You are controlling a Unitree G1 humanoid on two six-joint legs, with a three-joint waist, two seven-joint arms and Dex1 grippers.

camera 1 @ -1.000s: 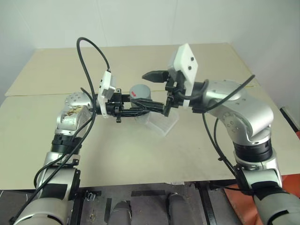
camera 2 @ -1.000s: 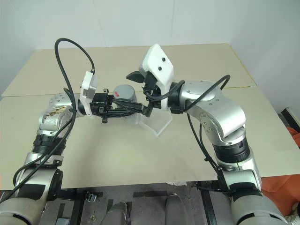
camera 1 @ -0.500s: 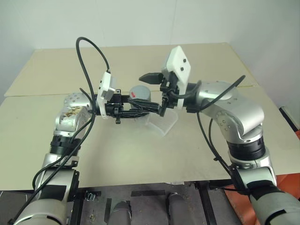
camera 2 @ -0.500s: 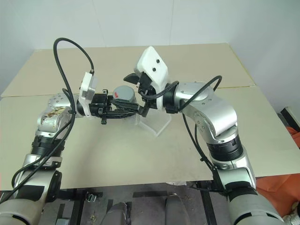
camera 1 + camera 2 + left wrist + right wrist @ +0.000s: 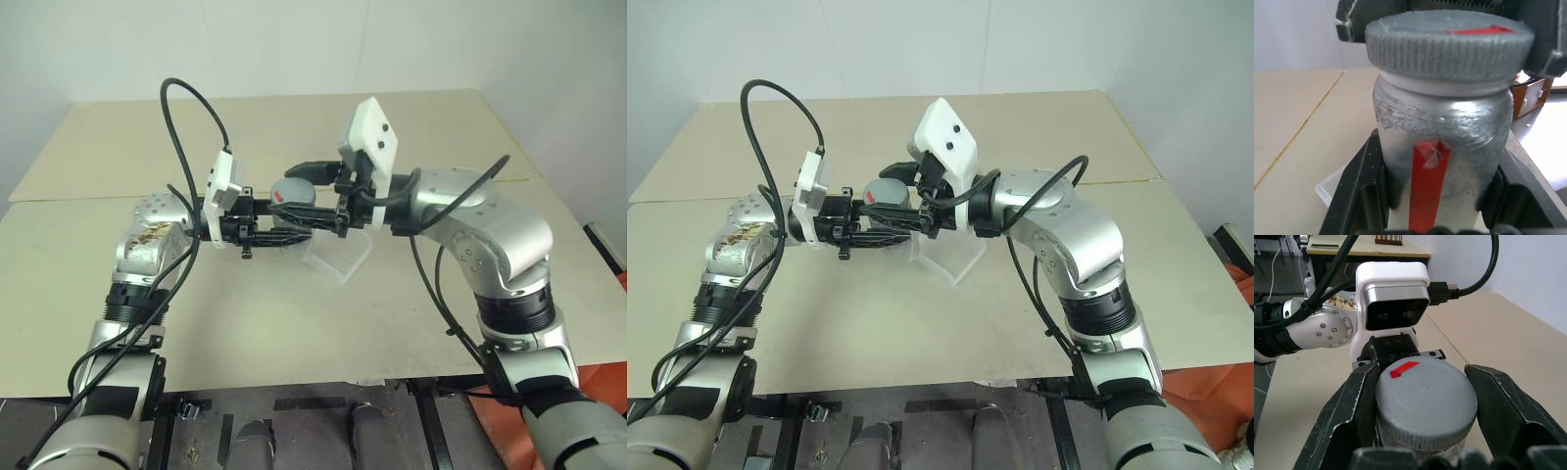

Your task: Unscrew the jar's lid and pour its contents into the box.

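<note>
The left gripper (image 5: 1435, 215) is clamped on the body of the jar (image 5: 1442, 147), holding it upright above the table (image 5: 294, 323), near the middle of the head view. The right gripper (image 5: 1422, 406) comes in from three o'clock, fingers closed on the lid (image 5: 1425, 399). The box (image 5: 338, 257) sits on the table below, toward five o'clock of the jar.
</note>
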